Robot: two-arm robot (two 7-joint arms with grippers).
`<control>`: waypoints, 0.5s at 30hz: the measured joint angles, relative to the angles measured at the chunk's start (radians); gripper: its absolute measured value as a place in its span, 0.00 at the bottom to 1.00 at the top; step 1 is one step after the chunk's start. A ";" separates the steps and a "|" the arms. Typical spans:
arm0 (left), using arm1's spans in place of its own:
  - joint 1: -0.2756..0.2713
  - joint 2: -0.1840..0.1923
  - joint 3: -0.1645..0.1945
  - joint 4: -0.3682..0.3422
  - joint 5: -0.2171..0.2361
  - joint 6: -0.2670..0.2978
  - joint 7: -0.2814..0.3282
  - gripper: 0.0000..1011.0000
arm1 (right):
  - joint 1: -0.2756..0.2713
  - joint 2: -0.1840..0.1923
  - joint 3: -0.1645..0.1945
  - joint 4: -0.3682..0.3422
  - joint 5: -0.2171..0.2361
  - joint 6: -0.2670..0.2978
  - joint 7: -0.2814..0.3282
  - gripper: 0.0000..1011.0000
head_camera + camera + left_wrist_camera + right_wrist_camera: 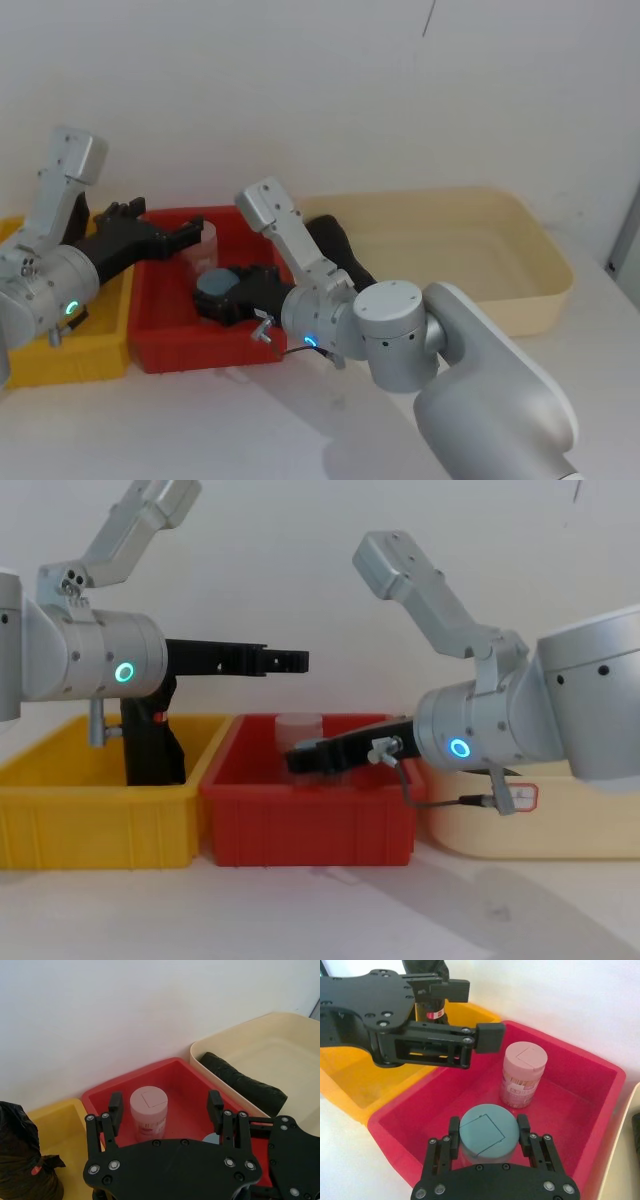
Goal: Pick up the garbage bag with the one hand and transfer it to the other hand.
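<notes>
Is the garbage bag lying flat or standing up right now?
Lying flat: the garbage bag stretches lengthwise along the floor of the cream bin, against its left wall.

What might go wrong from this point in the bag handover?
1. The right gripper is down in the red bin at the grey-lidded jar, while the garbage bag lies in the cream bin; it may lift the wrong thing.
2. The open left gripper hovers near a red-marked black bundle in the yellow bin, an easy mix-up.
3. Both grippers crowd the red bin and could collide.
</notes>
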 joint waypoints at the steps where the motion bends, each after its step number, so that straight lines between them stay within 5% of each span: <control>1: 0.000 0.000 0.000 0.000 0.000 0.000 0.000 0.99 | 0.000 0.000 0.001 -0.001 0.002 0.002 0.000 0.66; 15: 0.000 0.000 0.000 0.000 0.000 0.000 0.000 0.99 | -0.004 0.013 0.082 -0.072 0.062 0.050 -0.010 0.66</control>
